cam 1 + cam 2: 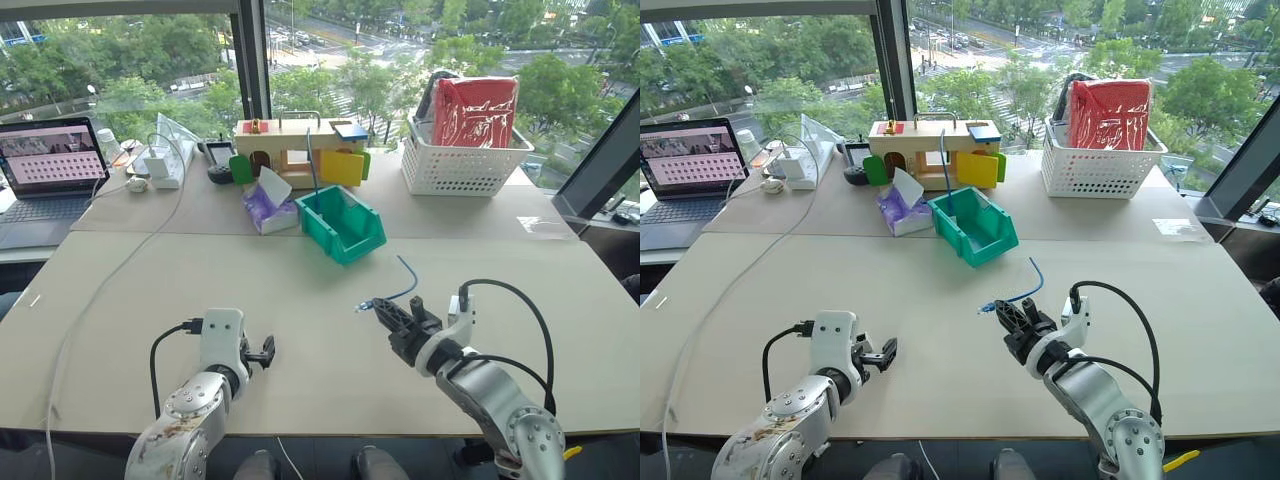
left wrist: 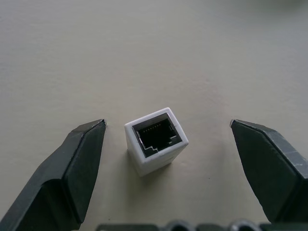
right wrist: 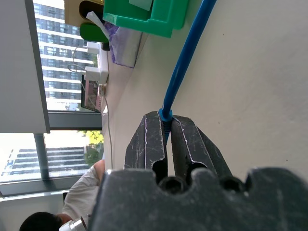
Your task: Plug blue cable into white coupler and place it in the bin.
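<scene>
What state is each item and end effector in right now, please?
Light-blue thin network cable: held in the right end effector, unplugged.
Small white plastic coupler: on the table, socket empty, ungripped.
Teal-green plastic bin: no coupler inside.
Left end effector: open around the coupler.
Right end effector: shut on the cable.

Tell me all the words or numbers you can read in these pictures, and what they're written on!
No words or numbers can be read here.
Laptop: its screen shows rows of small pictures, too small to read.
Red bag in the white basket: white scribbly marks, not readable as letters.
White coupler: no writing visible.
</scene>
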Available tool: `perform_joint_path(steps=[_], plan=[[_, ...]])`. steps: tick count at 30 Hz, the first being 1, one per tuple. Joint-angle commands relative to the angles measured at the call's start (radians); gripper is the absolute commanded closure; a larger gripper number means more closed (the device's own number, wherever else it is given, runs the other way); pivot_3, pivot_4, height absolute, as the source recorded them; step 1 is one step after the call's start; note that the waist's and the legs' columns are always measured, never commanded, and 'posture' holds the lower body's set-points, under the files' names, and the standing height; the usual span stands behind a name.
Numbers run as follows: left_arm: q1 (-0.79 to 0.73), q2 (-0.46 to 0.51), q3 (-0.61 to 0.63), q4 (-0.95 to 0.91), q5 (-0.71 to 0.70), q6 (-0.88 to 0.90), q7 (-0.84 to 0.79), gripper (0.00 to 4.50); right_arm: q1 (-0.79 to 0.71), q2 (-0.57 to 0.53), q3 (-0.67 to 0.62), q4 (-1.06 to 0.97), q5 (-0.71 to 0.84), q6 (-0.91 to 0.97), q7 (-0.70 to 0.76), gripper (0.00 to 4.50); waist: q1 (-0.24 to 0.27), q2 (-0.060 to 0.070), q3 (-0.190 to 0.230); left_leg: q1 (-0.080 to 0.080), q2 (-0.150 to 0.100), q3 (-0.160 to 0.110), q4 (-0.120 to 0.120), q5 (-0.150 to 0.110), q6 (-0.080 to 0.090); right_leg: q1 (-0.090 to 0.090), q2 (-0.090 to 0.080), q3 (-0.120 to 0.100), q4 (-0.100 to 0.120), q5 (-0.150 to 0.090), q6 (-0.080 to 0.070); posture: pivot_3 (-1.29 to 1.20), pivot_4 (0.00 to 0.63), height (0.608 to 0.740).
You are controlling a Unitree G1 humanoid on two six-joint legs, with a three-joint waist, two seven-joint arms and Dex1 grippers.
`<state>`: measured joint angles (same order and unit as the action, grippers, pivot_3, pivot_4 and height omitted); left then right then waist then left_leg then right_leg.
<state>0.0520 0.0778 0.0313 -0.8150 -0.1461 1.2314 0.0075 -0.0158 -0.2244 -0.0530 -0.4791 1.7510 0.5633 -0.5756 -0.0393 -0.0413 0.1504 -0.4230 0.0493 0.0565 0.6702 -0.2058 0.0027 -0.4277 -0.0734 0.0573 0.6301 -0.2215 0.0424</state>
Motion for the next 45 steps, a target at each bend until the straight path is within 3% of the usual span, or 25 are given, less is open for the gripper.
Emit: perform_joint_path(steps=[1,3,9,12,15,20,24,29,35,45], plan=[[-0.001,0.017,0.017,0.018,0.032,0.046,0.028,0.28,-0.007,0.006,-0.014,-0.029,-0.008,-0.020,0.021,4.50,-0.002,0.000,0.000,0.000,0.000,0.000,0.000,0.000,0.000,0.000,0.000,0.000,0.000,0.000,0.000,0.00,0.150,0.715],[-0.004,0.025,0.016,0.013,0.033,0.060,0.029,0.70,-0.008,0.009,-0.016,-0.025,-0.013,-0.023,0.028,4.50,-0.004,0.000,0.000,0.001,0.000,0.000,-0.001,0.000,0.000,0.001,0.000,0.000,0.000,0.000,0.000,0.00,0.150,0.715],[-0.033,0.046,0.018,0.021,0.031,0.069,0.015,2.96,-0.012,0.022,-0.015,-0.013,-0.031,-0.029,0.047,4.50,-0.002,0.000,0.000,0.001,0.000,-0.001,-0.001,0.000,0.000,0.001,0.000,0.000,-0.001,0.000,0.000,0.00,0.150,0.715],[-0.066,0.075,0.006,0.054,0.018,0.036,-0.020,3.80,-0.007,0.029,-0.019,-0.013,-0.043,-0.034,0.055,4.50,0.000,0.000,0.000,0.000,0.000,-0.001,-0.001,0.000,0.000,0.001,-0.001,0.000,-0.001,0.000,0.000,0.00,0.150,0.715],[-0.105,0.155,-0.035,0.105,0.011,-0.047,-0.092,3.80,-0.005,0.037,-0.023,-0.013,-0.057,-0.039,0.062,4.50,0.003,0.000,0.000,0.000,0.000,-0.001,-0.001,0.000,0.000,0.001,-0.001,0.000,-0.002,0.000,0.000,0.00,0.150,0.715],[-0.222,0.367,-0.163,0.290,-0.031,-0.387,-0.434,3.80,-0.002,0.056,-0.030,-0.018,-0.100,-0.059,0.081,4.50,0.004,0.000,0.000,-0.002,0.000,-0.001,-0.001,0.000,0.000,-0.002,-0.002,0.000,-0.003,0.000,-0.001,0.00,0.150,0.715],[-0.377,0.442,-0.246,0.542,-0.038,-0.696,-0.710,3.80,0.021,0.089,-0.048,-0.049,-0.152,-0.102,0.090,4.50,0.015,0.000,0.000,-0.005,-0.001,0.001,-0.003,0.000,0.000,-0.005,-0.003,0.000,-0.004,0.003,-0.006,0.00,0.150,0.715],[-0.563,0.389,-0.342,0.908,-0.008,-0.977,-0.941,3.80,0.057,0.135,-0.054,-0.100,-0.232,-0.150,0.094,4.50,0.022,0.000,0.000,-0.011,-0.002,0.002,-0.004,0.000,0.000,-0.010,-0.002,0.000,-0.004,0.007,-0.001,0.00,0.150,0.715],[-0.735,0.290,-0.413,1.215,0.033,-1.148,-1.112,3.80,0.040,0.116,-0.048,-0.121,-0.360,-0.156,0.107,4.50,0.023,0.000,0.000,-0.012,-0.002,0.002,-0.004,0.000,0.000,-0.011,-0.001,0.000,-0.004,0.007,0.000,0.00,0.150,0.715],[-0.833,0.189,-0.425,1.486,0.127,-1.328,-1.113,3.80,-0.007,0.135,-0.017,-0.104,-0.479,-0.151,0.122,4.50,0.023,0.000,0.000,-0.014,-0.003,0.000,-0.003,0.000,0.001,-0.010,0.000,0.000,-0.003,0.007,0.001,0.00,0.150,0.715]])
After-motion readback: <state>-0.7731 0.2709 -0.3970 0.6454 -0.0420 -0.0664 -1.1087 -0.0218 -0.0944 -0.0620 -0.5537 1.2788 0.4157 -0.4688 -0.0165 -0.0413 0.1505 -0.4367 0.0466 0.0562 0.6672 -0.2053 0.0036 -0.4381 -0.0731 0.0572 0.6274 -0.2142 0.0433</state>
